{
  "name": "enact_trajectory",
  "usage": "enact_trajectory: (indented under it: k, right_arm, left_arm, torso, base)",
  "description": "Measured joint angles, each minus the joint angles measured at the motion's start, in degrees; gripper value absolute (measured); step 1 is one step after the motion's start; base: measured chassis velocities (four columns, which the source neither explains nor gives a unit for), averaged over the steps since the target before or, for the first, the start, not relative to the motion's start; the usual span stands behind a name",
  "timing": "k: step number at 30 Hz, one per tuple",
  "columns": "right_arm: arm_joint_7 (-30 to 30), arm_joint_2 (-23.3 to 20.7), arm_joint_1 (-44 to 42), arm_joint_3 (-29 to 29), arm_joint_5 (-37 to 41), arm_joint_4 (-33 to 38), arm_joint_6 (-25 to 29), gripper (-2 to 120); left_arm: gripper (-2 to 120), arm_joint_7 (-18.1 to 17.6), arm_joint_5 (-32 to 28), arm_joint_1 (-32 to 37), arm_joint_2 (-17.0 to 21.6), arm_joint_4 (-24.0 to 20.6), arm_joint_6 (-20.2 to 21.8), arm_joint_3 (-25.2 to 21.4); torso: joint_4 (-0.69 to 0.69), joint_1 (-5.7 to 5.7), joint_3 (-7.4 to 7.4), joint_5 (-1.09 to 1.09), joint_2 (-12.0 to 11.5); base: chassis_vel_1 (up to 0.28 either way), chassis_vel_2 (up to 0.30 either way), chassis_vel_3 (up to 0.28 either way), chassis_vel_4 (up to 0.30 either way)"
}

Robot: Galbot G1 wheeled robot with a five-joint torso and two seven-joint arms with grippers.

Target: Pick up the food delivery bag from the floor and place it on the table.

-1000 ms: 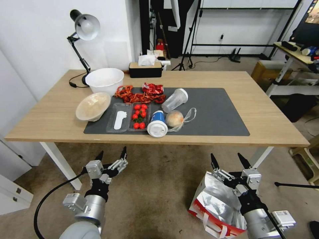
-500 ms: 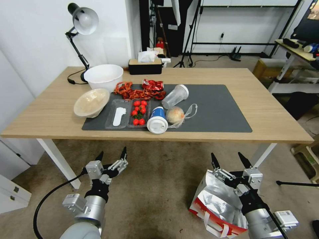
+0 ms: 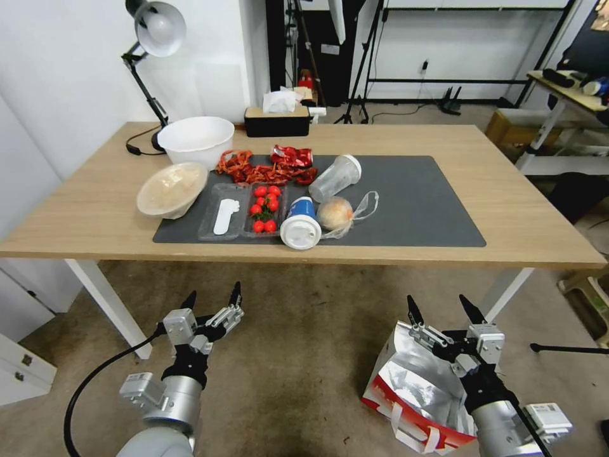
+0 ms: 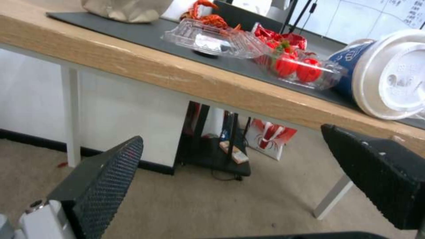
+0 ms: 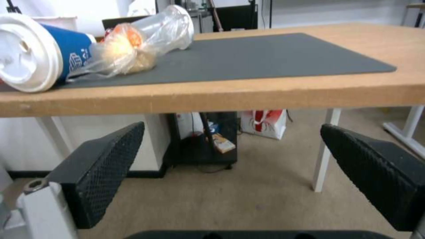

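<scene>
The food delivery bag (image 3: 406,387) stands open on the floor (image 3: 304,355) at the lower right, with its silver lining, red side and white handles showing. My right gripper (image 3: 441,308) hangs open over the bag's far rim, fingers pointing toward the table (image 3: 507,203), holding nothing. The right wrist view shows the same open gripper (image 5: 232,128) facing the table's front edge (image 5: 265,94). My left gripper (image 3: 214,295) is open and empty above bare floor at the lower left. In the left wrist view this gripper (image 4: 230,136) faces the table's edge (image 4: 186,79).
The dark mat (image 3: 412,203) carries a blue cup (image 3: 301,223), a bagged bun (image 3: 336,212), tomatoes (image 3: 263,209), bowls (image 3: 195,139) and a clear cup (image 3: 335,178); its right third is bare. A second red-and-white bag (image 5: 264,123) stands beyond the table. White table legs (image 3: 108,304) flank the floor space.
The whole head view has shifted: the table sits a little higher in the picture. Both grippers stay open in the same pose. The bag has not moved.
</scene>
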Motion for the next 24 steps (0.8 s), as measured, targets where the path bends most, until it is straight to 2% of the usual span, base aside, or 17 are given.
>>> enact_trajectory:
  k: [24]
  right_arm:
    - [-0.5,0.0,-0.63,-0.24,0.28,0.29,-0.64,100]
  left_arm:
    - [100,-1.16,1.2,0.99,-0.33,-1.05,0.04,0.19]
  torso:
    - [0.0,-2.61,-3.7,0.0,-6.32]
  base:
    - [0.0,0.0,0.0,0.0]
